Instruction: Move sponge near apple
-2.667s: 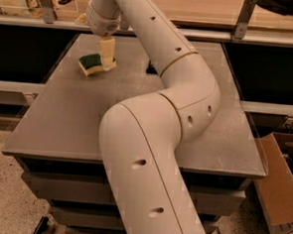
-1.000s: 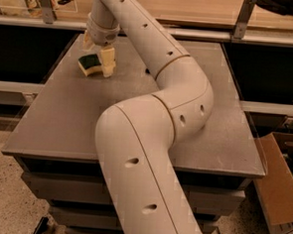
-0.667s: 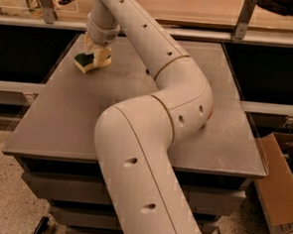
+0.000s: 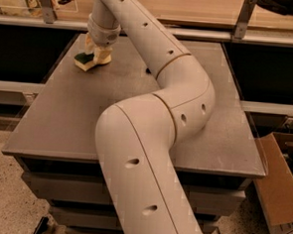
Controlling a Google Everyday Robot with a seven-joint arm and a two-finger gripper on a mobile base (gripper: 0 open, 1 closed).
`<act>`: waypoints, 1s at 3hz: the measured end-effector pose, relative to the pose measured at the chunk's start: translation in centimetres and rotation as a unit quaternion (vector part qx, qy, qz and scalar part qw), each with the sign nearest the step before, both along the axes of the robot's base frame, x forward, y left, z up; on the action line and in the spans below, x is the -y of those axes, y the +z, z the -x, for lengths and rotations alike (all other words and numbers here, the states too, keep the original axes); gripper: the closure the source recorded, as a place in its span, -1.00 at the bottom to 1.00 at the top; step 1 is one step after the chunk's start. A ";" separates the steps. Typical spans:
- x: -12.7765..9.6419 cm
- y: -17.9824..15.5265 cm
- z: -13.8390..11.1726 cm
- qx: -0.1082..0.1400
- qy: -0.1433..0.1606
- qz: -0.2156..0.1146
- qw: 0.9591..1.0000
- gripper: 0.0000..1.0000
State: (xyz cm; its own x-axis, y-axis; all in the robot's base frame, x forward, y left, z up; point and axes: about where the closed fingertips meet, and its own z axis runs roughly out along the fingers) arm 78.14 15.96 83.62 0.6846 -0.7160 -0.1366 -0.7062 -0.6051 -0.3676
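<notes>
The gripper (image 4: 99, 54) sits low at the far-left corner of the grey table (image 4: 62, 119), right on the sponge (image 4: 85, 60), w/ the arm (image 4: 173, 86) stretched across the tabletop to reach it. The sponge shows its dark green top over pale foam. Its near end pokes out to the left of the gripper while the other end is tucked under it, prob. so the tool comes at it from above rather than from the side. Whether the gripper is clamped on the sponge or only pressed against it can't be told from this angle, and it's also unclear if the sponge is on the surface or just off it. The apple isn't visible anywhere; the bulky arm blocks much of the table's middle, so it may be behind it. A cardboard box (image 4: 281, 196) stands on the floor to the right, not involved.
</notes>
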 end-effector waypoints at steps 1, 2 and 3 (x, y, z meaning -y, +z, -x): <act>1.1 1.1 -0.4 0.015 -0.019 -0.003 1.000 1.00; 3.6 3.3 -0.8 0.044 -0.060 -0.012 0.997 1.00; 6.5 5.4 0.1 0.075 -0.078 -0.059 0.992 1.00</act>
